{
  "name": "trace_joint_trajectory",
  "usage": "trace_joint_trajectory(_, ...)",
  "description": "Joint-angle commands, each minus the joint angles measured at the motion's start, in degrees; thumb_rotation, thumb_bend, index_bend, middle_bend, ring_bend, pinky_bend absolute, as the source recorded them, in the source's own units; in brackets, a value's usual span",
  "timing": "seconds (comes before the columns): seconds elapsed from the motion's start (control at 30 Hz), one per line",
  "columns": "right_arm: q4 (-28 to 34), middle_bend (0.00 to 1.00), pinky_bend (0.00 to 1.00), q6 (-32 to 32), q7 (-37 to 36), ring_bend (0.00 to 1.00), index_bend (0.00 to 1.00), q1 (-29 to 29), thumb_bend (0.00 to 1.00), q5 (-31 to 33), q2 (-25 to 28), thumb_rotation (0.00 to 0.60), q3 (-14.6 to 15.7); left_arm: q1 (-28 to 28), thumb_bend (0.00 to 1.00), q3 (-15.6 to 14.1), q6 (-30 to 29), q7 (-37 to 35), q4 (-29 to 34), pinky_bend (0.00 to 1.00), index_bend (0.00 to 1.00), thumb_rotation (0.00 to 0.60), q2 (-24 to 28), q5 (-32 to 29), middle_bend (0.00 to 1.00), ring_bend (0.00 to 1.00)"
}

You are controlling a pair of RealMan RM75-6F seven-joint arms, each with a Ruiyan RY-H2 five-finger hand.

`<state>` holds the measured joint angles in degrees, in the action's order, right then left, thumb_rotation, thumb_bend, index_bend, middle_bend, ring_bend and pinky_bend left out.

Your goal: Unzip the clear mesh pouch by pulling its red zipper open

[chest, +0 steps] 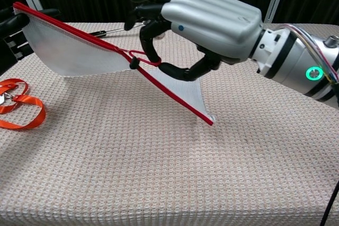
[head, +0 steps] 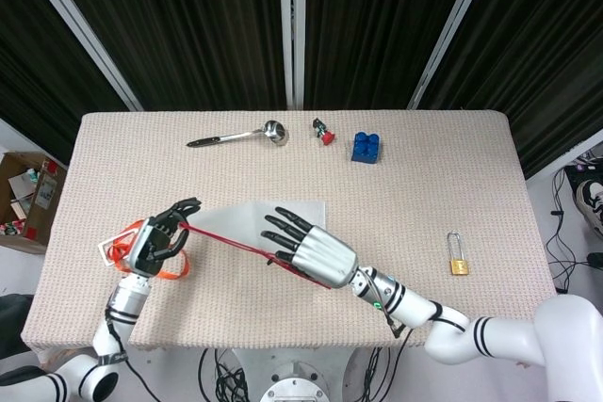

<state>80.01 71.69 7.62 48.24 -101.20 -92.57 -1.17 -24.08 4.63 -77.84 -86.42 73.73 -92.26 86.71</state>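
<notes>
pouch: clear mesh pouch is held up off the counter, near the front-left part, stretched between both hands; the lower right corner hangs toward the counter.
zipper axis: red zipper runs along the top edge in a straight taut line, high at the left hand and sloping down toward the counter's right side and front edge. That line is the pull direction.
left hand: left hand grips the high end corner of the pouch, fingers curled shut on it. In the chest view only dark fingertips show at the frame edge. It acts as the anchor.
right hand: right hand sits above the zipper about midway along it. Thumb and a finger hook the zipper pull and its small red loop; the rest of the fingers are spread loosely, not wrapped on the mesh.
key relation: pull lies just under the right fingers, with the remaining closed run going down and right, away from the left hand. The right hand is the one on the slider.
next, my read: keep the left end fixed and draw the pull along the zipper line toward the low corner.
risk: the hooked hold looks shallow, so the loop could slip off.
other: orange lanyard on the counter under the left hand, clear of the path.
</notes>
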Motion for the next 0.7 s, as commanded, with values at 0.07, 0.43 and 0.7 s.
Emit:
trace_joint_trajectory(0.07, 0.8, 0.19, 0.0, 1.41, 0.01, 0.0, 0.86, -2.37, 0.5, -0.87, 1.8, 0.6, 2.3, 0.23, 0.49, 0.46, 0.87, -0.53, -0.56, 0.16, 0.72, 0.6, 0.18, -0.79, 0.27, 0.12)
trace_joint_trajectory(0.43, 2.08, 0.19, 0.0, 4.86, 0.24, 0.0, 0.86, -8.41, 0.5, -3.63, 5.42, 0.6, 7.51, 0.72, 0.49, 1.5, 2.83, 0.05, -1.7, 0.16, 0.72, 0.6, -0.29, -2.34, 0.27, 0.12)
trace_joint_trajectory(0.7, 1.18, 0.19, 0.0, 7.9, -0.33, 0.0, 0.86, -13.16, 0.5, -4.43, 7.0, 0.6, 9.91, 1.06, 0.49, 1.73, 3.49, 0.25, -2.09, 0.16, 0.72, 0.6, -0.62, -2.36, 0.27, 0.12)
